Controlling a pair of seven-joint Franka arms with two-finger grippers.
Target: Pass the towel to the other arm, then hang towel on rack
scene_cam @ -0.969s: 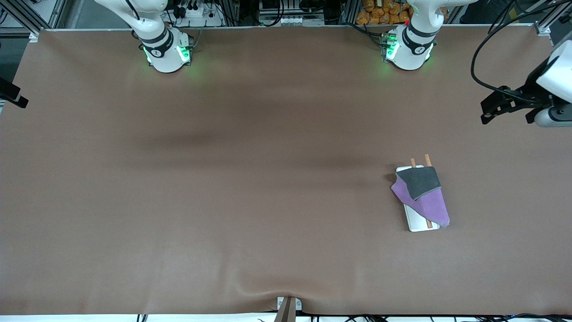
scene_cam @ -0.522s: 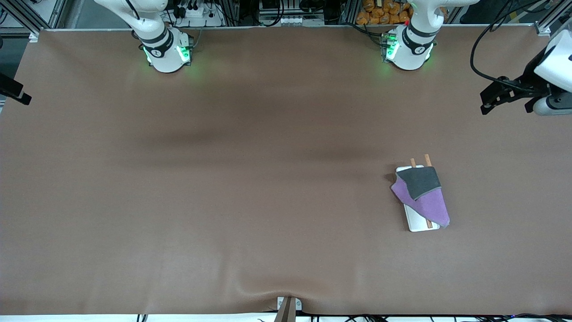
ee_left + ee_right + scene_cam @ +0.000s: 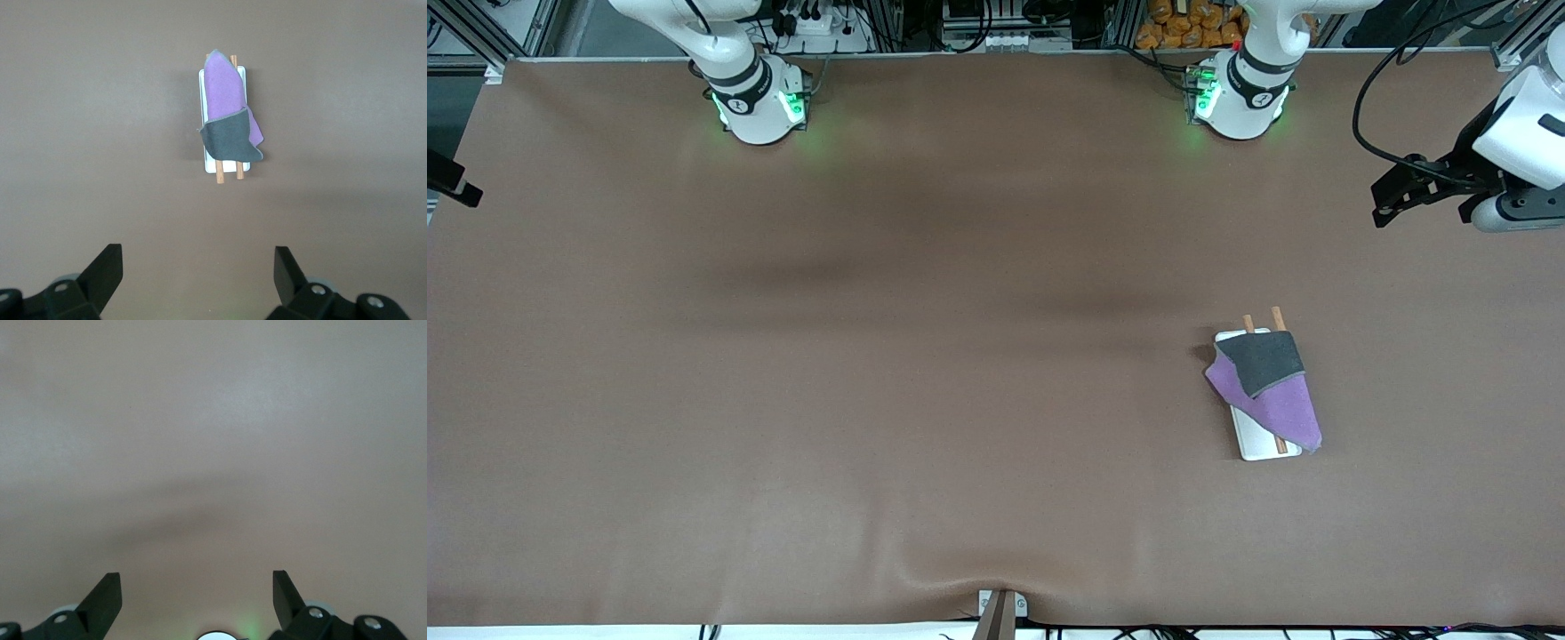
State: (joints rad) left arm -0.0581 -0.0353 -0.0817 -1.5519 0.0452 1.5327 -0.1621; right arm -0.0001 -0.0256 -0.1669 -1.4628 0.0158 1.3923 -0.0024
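Observation:
The towel (image 3: 1267,382), dark grey folded over purple, lies draped over the rack (image 3: 1258,444), whose white base and two brown rods (image 3: 1279,316) stick out from under it. In the left wrist view the towel (image 3: 223,100) covers most of the rack (image 3: 244,75), with the rod ends (image 3: 220,175) showing. My left gripper (image 3: 1383,200) is open and empty, high over the left arm's end of the table, well away from the rack; its own view (image 3: 198,263) shows the jaws wide apart. My right gripper (image 3: 197,587) is open and empty over bare table; in the front view only its tip (image 3: 449,182) shows at the right arm's end.
The brown table mat (image 3: 925,356) fills the view. The two arm bases (image 3: 758,102) (image 3: 1240,98) stand along the table edge farthest from the front camera. A small bracket (image 3: 1000,609) sits at the edge nearest the front camera.
My left gripper has drifted slightly away from the rack toward the arm bases' edge. The towel and the rack have not moved. The right gripper barely shifted.

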